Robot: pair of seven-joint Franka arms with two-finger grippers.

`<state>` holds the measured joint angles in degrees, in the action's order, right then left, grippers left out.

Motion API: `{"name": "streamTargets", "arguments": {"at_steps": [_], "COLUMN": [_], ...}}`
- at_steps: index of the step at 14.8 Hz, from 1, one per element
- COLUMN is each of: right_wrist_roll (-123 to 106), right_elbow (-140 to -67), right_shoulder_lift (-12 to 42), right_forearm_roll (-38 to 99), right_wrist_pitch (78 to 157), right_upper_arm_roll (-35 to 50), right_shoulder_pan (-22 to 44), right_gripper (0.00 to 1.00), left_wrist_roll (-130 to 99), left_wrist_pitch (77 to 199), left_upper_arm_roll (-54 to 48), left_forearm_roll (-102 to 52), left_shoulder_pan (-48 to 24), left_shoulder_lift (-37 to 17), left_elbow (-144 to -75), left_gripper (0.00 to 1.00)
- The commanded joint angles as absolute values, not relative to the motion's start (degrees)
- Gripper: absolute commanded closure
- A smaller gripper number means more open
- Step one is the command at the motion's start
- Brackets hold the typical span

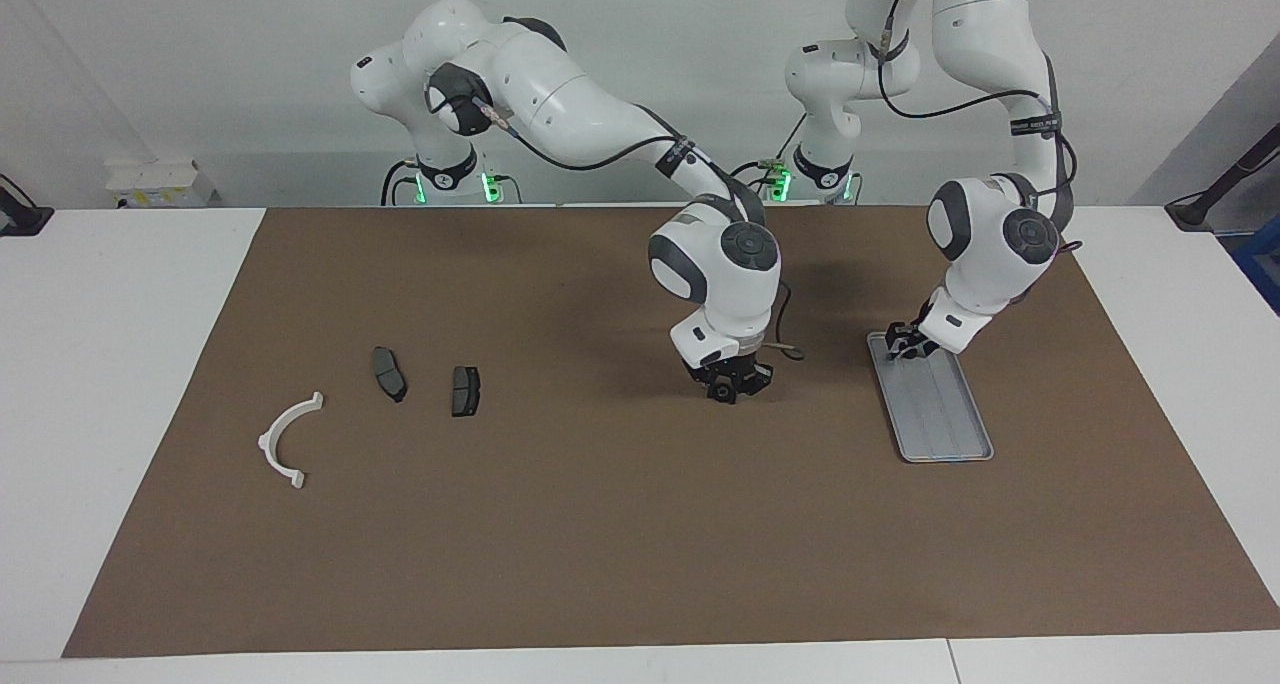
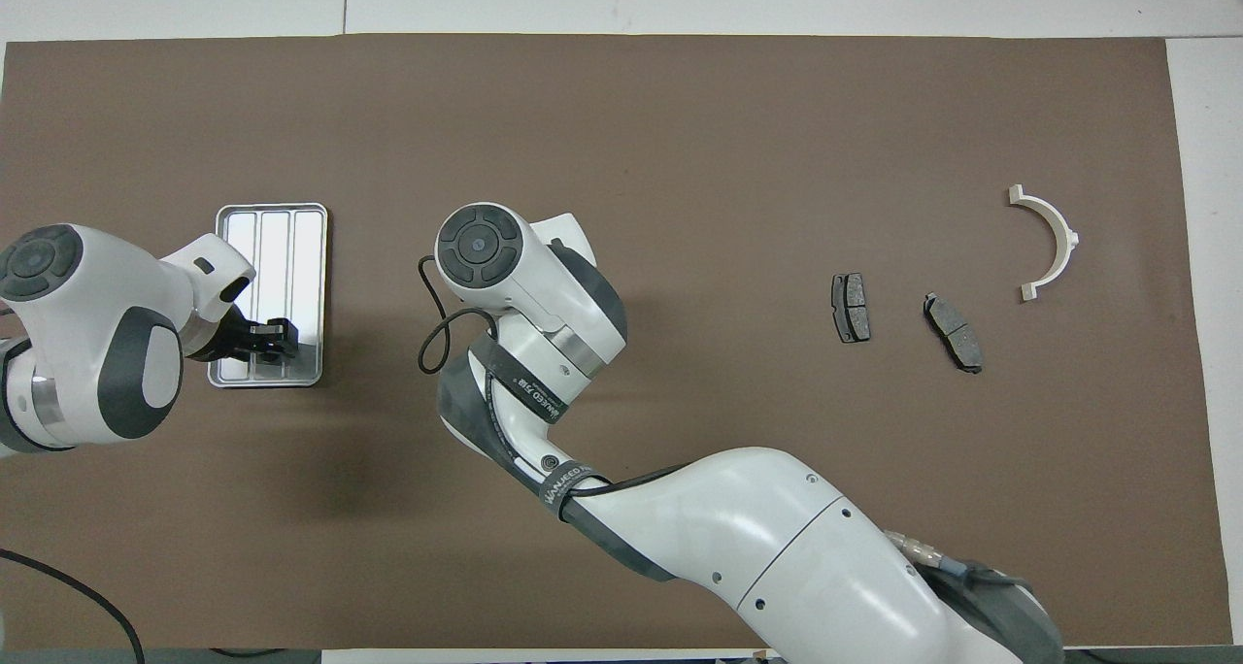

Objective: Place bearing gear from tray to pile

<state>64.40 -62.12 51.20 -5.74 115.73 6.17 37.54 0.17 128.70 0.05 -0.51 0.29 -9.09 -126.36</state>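
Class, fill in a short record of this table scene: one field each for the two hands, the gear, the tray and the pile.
left hand: over the tray's end nearer the robots
right hand: low over mid-mat, at the bearing gear
bearing gear: small, dark, off the tray; whether it is gripped cannot be told
tray: silver-grey, grooved, toward the left arm's end; no gear visible in it
pile: white half-ring bracket and two dark brake pads, apart from each other, toward the right arm's end
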Motion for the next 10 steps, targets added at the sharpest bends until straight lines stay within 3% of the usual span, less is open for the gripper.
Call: {"name": "streamTargets", "arguments": {"at_steps": [1,4,6,8,10], "right_wrist_roll": [62.8,61.4,54.1,46.0,37.1], "right_elbow": [-64.3,-63.0,-62.2,-61.4,-61.3], "right_shoulder_lift": [51.3,50.8,47.1,43.0,38.5], "right_forearm_roll": [-5.0,-5.4,-5.3,-4.9,-4.8], "right_wrist_pitch": [116.5,111.8,106.6,101.1,96.9], "right_upper_arm_roll": [7.3,7.4,7.4,8.6,9.1], "right_shoulder_pan": [36.4,35.0,31.1,26.3,21.2], "right_gripper": [1.00,1.00,1.00,1.00,1.00], "left_wrist_roll": [-0.1,-0.3,-0.8,-1.3,-2.3], "left_wrist_pitch": [130.5,132.1,132.0,131.8,131.7], "left_upper_arm_roll": [-0.1,-0.1,-0.1,-0.1,-0.2], "left_forearm_roll": [-1.4,-1.4,-1.4,-1.4,-1.4], "left_shoulder_pan": [0.4,0.3,0.1,0.0,0.0], "left_shoulder_lift": [-7.2,-6.5,-6.3,-6.3,-6.3], "left_elbow": [-128.9,-131.6,-131.9,-131.8,-131.0], "left_gripper": [0.39,0.42,0.44,0.61,0.86]}}
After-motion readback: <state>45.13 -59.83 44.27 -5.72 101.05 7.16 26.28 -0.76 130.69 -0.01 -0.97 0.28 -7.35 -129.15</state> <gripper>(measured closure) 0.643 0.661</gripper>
